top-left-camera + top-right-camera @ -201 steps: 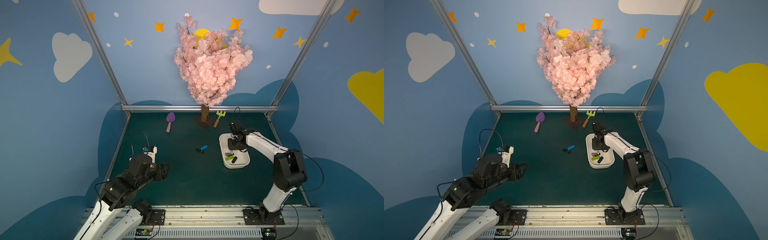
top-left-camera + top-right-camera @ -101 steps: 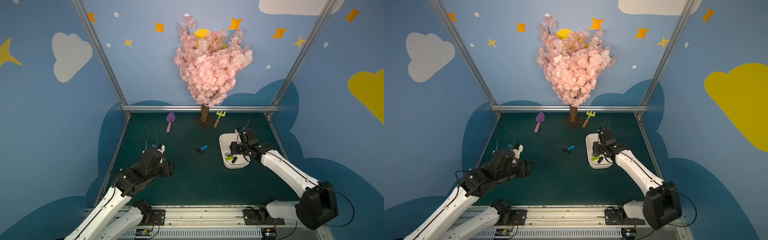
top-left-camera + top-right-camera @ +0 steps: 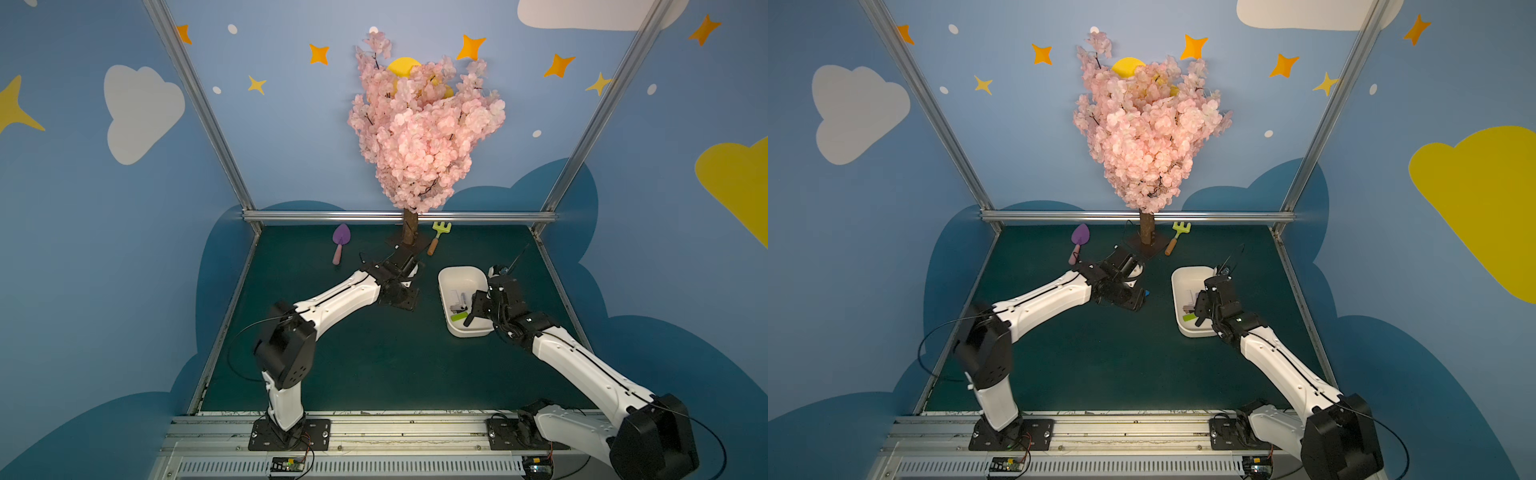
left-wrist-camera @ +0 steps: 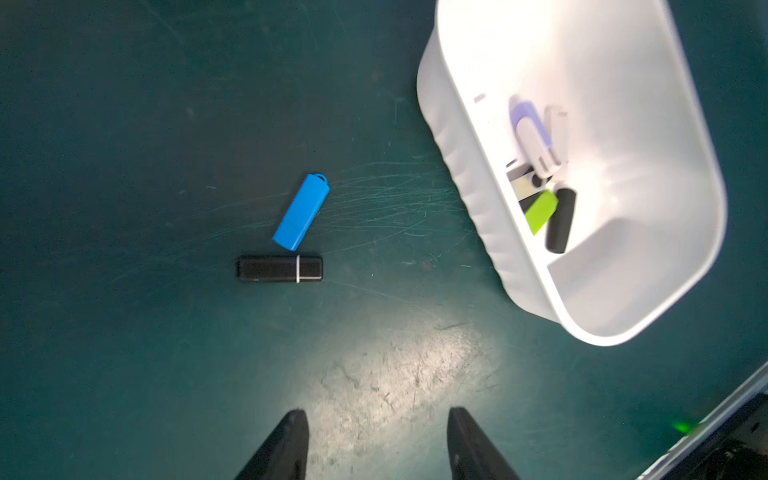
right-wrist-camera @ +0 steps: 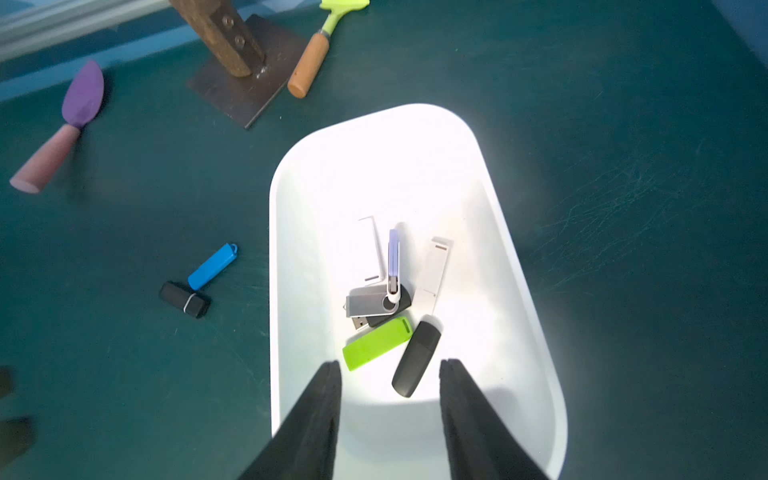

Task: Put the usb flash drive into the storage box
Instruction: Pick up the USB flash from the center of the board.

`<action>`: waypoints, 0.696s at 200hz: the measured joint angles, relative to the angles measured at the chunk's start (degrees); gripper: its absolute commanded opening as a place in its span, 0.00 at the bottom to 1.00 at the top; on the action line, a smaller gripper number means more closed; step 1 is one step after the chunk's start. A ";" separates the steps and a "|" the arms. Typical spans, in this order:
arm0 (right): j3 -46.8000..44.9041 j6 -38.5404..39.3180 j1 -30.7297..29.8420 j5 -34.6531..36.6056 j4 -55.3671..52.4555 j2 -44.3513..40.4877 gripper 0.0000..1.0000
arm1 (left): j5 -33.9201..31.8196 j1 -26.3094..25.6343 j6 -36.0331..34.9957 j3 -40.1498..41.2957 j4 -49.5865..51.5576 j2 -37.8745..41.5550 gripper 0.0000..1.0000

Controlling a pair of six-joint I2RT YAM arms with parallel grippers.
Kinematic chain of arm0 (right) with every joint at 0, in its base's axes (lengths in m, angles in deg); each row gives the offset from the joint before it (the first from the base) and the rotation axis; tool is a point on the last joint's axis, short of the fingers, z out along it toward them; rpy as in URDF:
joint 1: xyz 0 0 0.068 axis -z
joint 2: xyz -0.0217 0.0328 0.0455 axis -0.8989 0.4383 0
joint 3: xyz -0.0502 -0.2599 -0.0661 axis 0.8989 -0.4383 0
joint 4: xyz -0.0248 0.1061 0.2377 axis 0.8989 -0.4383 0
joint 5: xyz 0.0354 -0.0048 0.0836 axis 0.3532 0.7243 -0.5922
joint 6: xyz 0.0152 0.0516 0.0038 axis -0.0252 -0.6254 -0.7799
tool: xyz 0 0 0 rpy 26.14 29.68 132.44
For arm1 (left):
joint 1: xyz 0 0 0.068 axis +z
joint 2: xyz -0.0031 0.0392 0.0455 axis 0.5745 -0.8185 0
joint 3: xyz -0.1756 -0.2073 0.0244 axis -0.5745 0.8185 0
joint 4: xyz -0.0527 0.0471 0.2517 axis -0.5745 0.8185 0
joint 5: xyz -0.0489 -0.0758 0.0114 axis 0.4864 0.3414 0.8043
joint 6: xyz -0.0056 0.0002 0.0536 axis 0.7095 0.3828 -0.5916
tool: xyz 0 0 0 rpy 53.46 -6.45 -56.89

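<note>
While two drives lie loose on the worktop, the job is not finished. The blue flash drive (image 4: 301,212) and the black flash drive (image 4: 279,269) sit just outside the storage box (image 4: 457,174), on the side facing the left arm. The blue one's end comes right up to the black one's flank; I cannot tell if they touch.

- Black drive: flat, with its long axis running roughly parallel to the line between the left arm's two fingertips (image 4: 291,432). As they stand, the jaws would meet its ends, not its sides.
- Blue drive: flat, lying diagonal to that line, with its looped end pointing away from the black drive.
- Both lie ahead of the left fingertips, shifted toward the side away from the box.
- Left jaws: apart, nothing between them, only bare worktop.
- In both top views the left arm reaches over the spot and hides nearly all of both drives; a sliver of blue (image 3: 1147,292) shows past it.

Right jaws: apart and gripping nothing, hanging over the near end of the box. On the box floor below them lie a green drive (image 5: 376,343), a dark grey drive (image 5: 415,359) and several pale ones.

Judgement: the left arm is the nearer. The pick turns on moving forward and turning the wrist to span a drive's width.
</note>
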 measured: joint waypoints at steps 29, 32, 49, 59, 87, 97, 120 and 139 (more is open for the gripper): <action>-0.22 -0.68 0.02 0.96 0.83 -0.96 0.44 | 2.43 2.69 -4.52 -11.67 4.61 -10.82 0.55; -0.22 -0.70 0.02 0.96 0.87 -0.96 0.44 | 2.49 2.91 -4.92 -12.81 5.20 -11.67 0.55; -0.22 -1.27 0.02 0.96 0.90 -0.85 0.44 | 2.84 3.98 -7.30 -20.52 8.63 -16.57 0.55; -0.22 -1.36 0.02 0.96 0.90 -0.70 0.44 | 2.34 4.39 -8.76 -25.14 10.54 -19.45 0.55; -0.22 -1.62 0.11 0.94 0.90 -0.09 0.44 | -1.42 4.04 -12.17 -34.77 15.98 -25.97 0.55; -0.22 -1.73 0.13 0.94 0.87 -0.02 0.44 | -2.36 3.80 -13.11 -36.87 17.49 -27.85 0.55; -0.22 -1.75 0.26 0.94 0.90 0.17 0.44 | -3.56 3.43 -14.73 -39.82 20.52 -31.45 0.54; -0.22 -1.77 0.28 0.94 0.90 0.70 0.44 | -3.65 3.34 -15.34 -41.55 22.53 -33.79 0.54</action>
